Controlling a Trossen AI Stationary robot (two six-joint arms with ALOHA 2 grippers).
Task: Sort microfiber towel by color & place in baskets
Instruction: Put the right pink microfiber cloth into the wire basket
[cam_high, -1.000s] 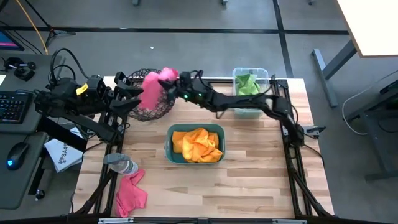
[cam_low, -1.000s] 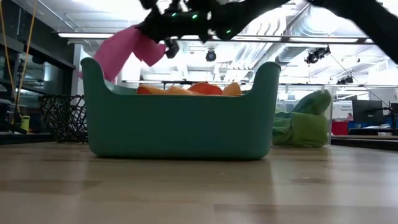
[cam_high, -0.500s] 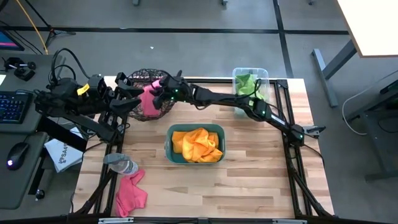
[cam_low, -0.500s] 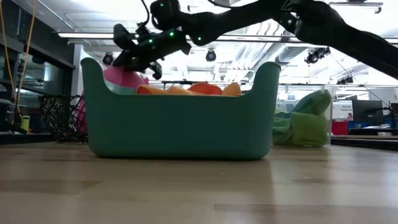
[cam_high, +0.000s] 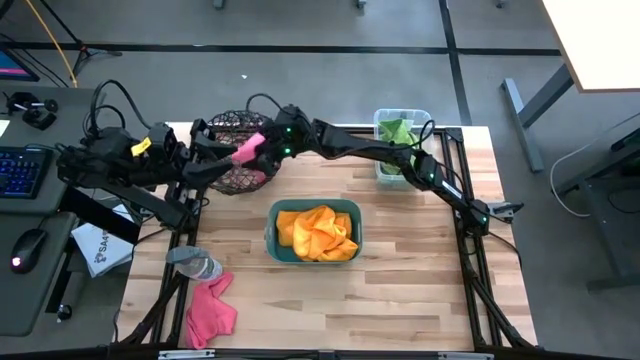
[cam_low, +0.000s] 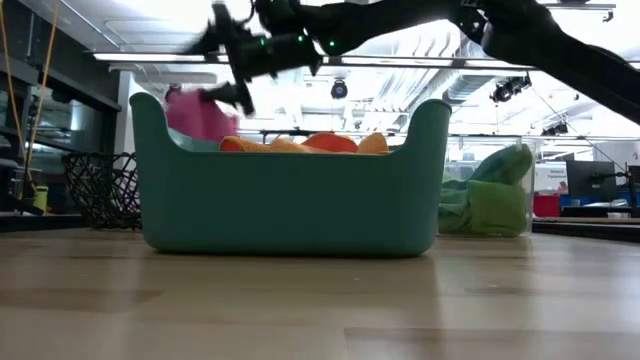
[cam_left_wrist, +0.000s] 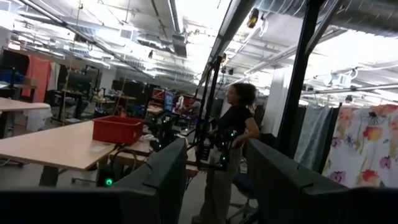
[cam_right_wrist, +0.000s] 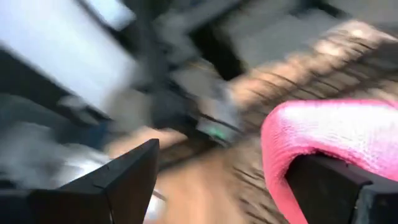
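Note:
A pink microfiber towel is bunched over the right side of the round wire-mesh basket, right at my right gripper, which reaches in from the table's right with its fingers wide open. In the low view the towel shows above the basket's rim. The teal tub holds orange towels. Green towels fill the clear bin. A second pink towel lies flat on the table near the front left. My left gripper waits open, left of the wire basket, with nothing between its fingers. My right gripper is open, and the pink towel's rounded fold lies over one finger in its wrist view. I cannot tell whether the cloth still rests on that finger or is only in front of it. The other finger is bare.
A clear bottle lies on the table's left side beside the loose pink towel. A white printed packet sits off the table's left edge. Bare wood stretches in front of the teal tub and to its right.
My right gripper has reached a little farther toward the table's left over the wire basket, turned and come down some, and opened. The pink towel, which hung spread out below it, has sunk and bunched up at the basket.

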